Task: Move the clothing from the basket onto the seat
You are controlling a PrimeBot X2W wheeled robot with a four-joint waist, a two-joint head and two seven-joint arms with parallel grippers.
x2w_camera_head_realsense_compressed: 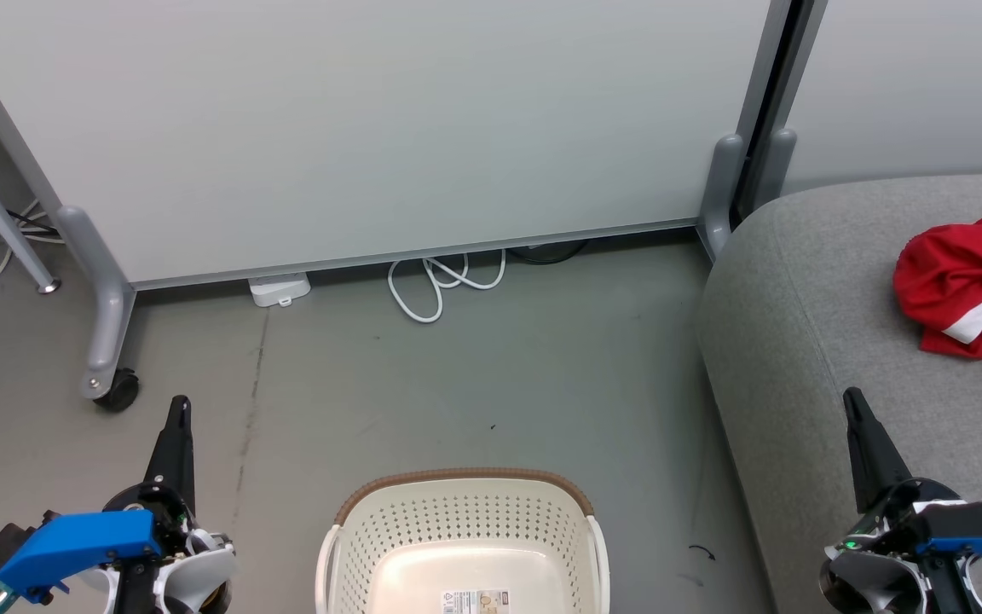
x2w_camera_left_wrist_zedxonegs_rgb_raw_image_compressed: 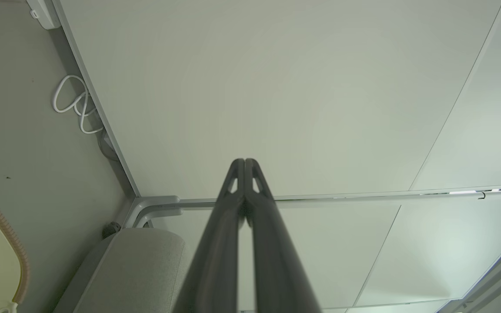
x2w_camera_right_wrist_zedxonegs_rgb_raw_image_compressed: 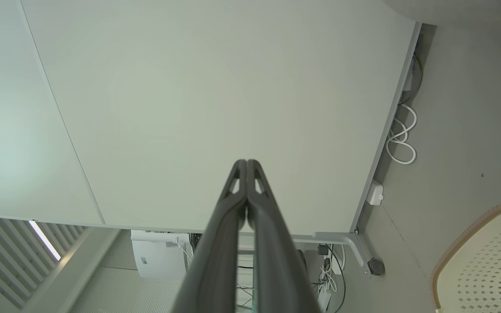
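Dark fingers of left gripper (x2w_camera_head_realsense_compressed: 177, 414) were pressed together, nothing between them, pointing up over bare floor (x2w_camera_head_realsense_compressed: 474, 375) left of the basket (x2w_camera_head_realsense_compressed: 457, 522). Right gripper (x2w_camera_head_realsense_compressed: 856, 409) same: fingers pressed tight, empty, seen against the near side of the seat (x2w_camera_head_realsense_compressed: 789, 341). Wrist views showed each finger pair meeting at the tips against a pale panel (x2w_camera_left_wrist_zedxonegs_rgb_raw_image_compressed: 276, 87), no cloth caught on them.

Basket sat on the floor between the arms, apart from both. Its visible bottom was bare except a printed label (x2w_camera_head_realsense_compressed: 476, 601), no red in it. Its near part was cut off by the frame edge, could not tell about that bit. Clothing (x2w_camera_head_realsense_compressed: 964, 281), red with white stripes, lay bunched on top of the seat at far right, running out of frame.

Judgement: task looked done or nearly; step in hand was likely a last check with arms parked. To do it well: keep both grippers clear of the basket rim so nothing tips, look into the basket's hidden near part before calling it finished, confirm the clothing rests fully on the seat and not off an edge. If a piece was left: come in from above, pinch a thick fold, lift clear of the rim before swinging to the seat
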